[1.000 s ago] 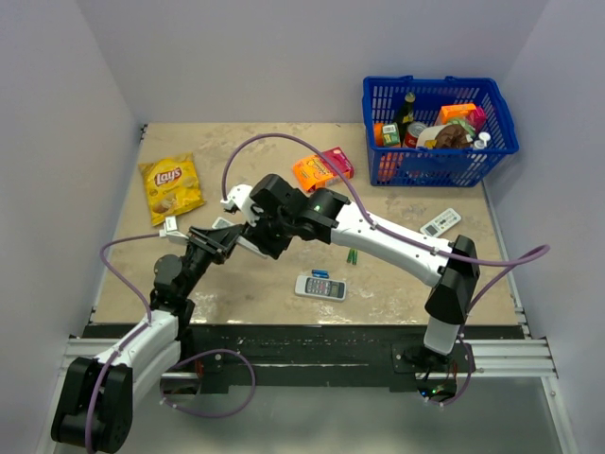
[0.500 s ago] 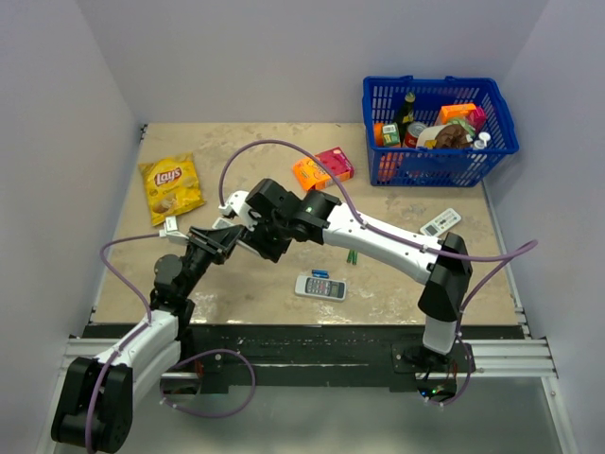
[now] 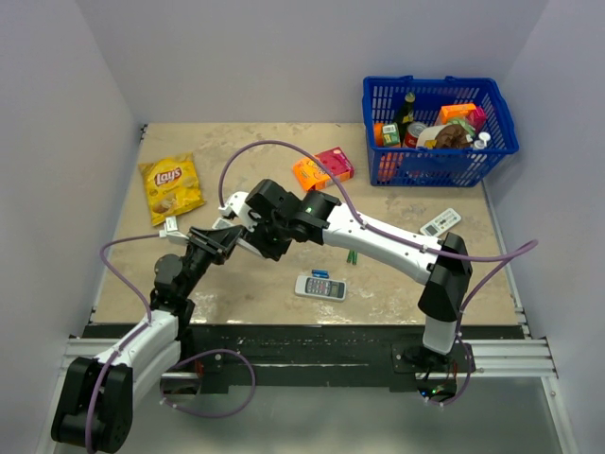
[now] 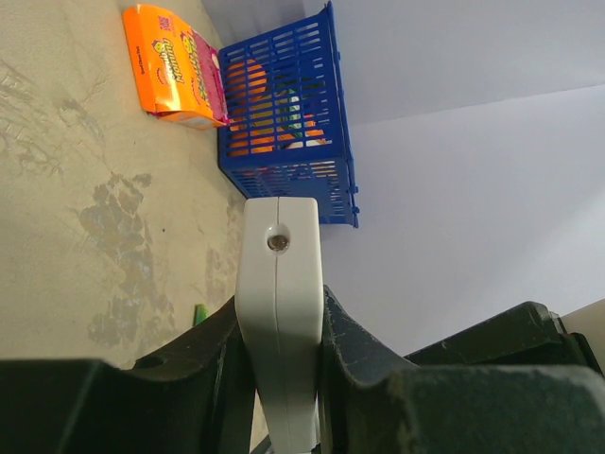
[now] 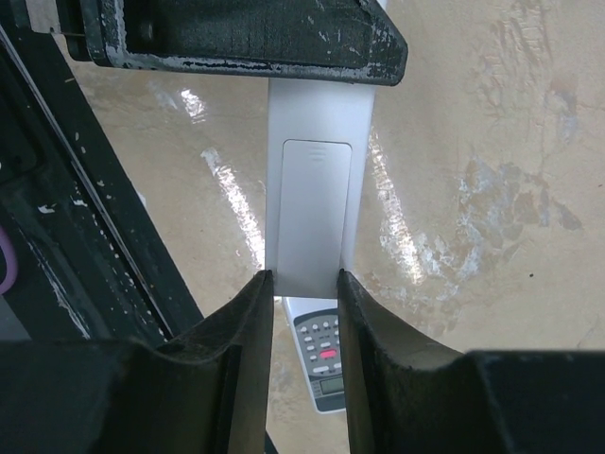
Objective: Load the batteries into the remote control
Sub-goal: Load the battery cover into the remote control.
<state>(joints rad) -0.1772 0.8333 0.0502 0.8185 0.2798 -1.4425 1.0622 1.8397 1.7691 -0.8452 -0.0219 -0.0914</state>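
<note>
Over the last second the right arm had drawn its elbow in and slid its wrist a little leftward toward the left arm. In the final half second almost nothing moved, so the two-armed hold looked settled. The remote control [image 5: 317, 203], the slim white stick, was off the surface [image 5: 473, 142] and held between the two arms near the left middle of the top view. The left pincer [image 4: 280, 307] was clenched on it, with a dark finger pressed against each flank, and the remote's end face pointed at that wrist camera. The right pincer [image 5: 302, 279] was closed on the opposite end, its fingers touching both long edges. The battery cover [image 5: 318, 213] faced the right wrist camera and appeared to be in place, its seam outlining an unbroken panel. Loading had therefore probably not begun, and the likely next step was to slide that cover off. The batteries could be made out in the top view. The remote with a display [image 5: 321, 364] lay on the surface below the held one.
</note>
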